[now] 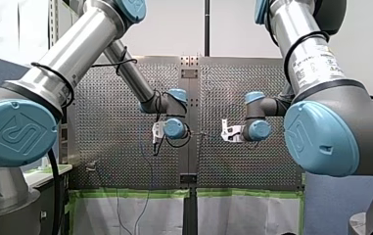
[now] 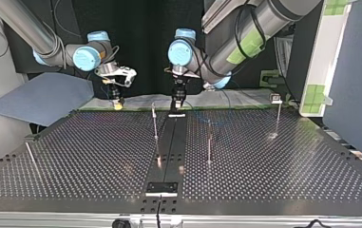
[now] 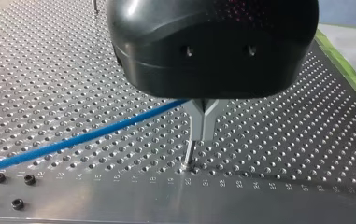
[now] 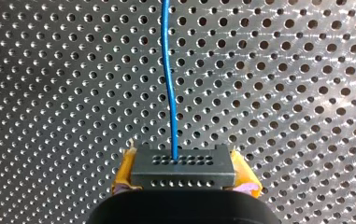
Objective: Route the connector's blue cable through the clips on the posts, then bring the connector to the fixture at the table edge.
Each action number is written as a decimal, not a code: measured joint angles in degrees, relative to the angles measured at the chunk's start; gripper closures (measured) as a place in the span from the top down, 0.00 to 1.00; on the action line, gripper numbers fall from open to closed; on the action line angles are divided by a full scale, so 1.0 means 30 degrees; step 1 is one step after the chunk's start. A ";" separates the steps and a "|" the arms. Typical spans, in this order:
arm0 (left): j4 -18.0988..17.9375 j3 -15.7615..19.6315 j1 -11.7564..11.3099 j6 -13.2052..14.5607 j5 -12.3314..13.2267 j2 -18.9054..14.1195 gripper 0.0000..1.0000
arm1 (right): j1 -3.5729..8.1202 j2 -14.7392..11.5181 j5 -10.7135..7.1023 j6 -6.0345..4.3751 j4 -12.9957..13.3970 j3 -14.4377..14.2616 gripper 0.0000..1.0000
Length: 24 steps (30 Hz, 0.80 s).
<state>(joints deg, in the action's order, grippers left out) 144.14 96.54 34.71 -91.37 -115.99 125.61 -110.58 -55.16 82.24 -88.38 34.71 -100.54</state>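
Observation:
In the right wrist view, a dark grey connector (image 4: 183, 179) with rows of small holes sits between the yellow pads of my right gripper (image 4: 185, 170), which is shut on it. Its blue cable (image 4: 168, 79) runs straight ahead over the perforated plate. In the top view, this right gripper (image 2: 117, 102) hangs at the far left. My left gripper (image 2: 177, 108) is near the far middle. Its metal fingers (image 3: 202, 119) are shut, and the blue cable (image 3: 73, 142) runs into them. A thin pin (image 3: 189, 154) stands in the plate just under them.
Several thin posts rise from the plate: one near the middle (image 2: 155, 122), one beside it (image 2: 209, 145), one at the right (image 2: 278, 116) and a leaning one at the left (image 2: 29, 154). A black fixture (image 2: 162, 188) sits at the near edge.

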 joint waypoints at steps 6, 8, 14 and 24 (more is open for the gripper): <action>0.0256 -0.0299 0.0028 -0.0014 0.0083 0.0425 0.00 | 0.0377 0.0021 -0.0307 -0.0072 0.0110 0.0026 0.00; 0.0257 -0.0430 0.0092 -0.0080 0.0064 0.0663 0.00 | 0.0481 0.0024 -0.0342 -0.0100 0.0153 0.0035 0.00; 0.0056 -0.0798 0.0149 -0.0220 0.0092 0.0843 0.00 | 0.0766 0.0059 -0.0537 -0.0180 0.0231 0.0150 0.00; 0.0064 -0.0884 0.0028 -0.0297 0.0165 0.0862 0.00 | 0.0835 0.1122 -0.0882 0.0560 -0.0185 0.0766 0.00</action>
<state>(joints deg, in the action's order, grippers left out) 144.33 93.89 34.79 -92.26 -115.50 128.19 -108.07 -51.80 79.60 -86.70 34.15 -98.25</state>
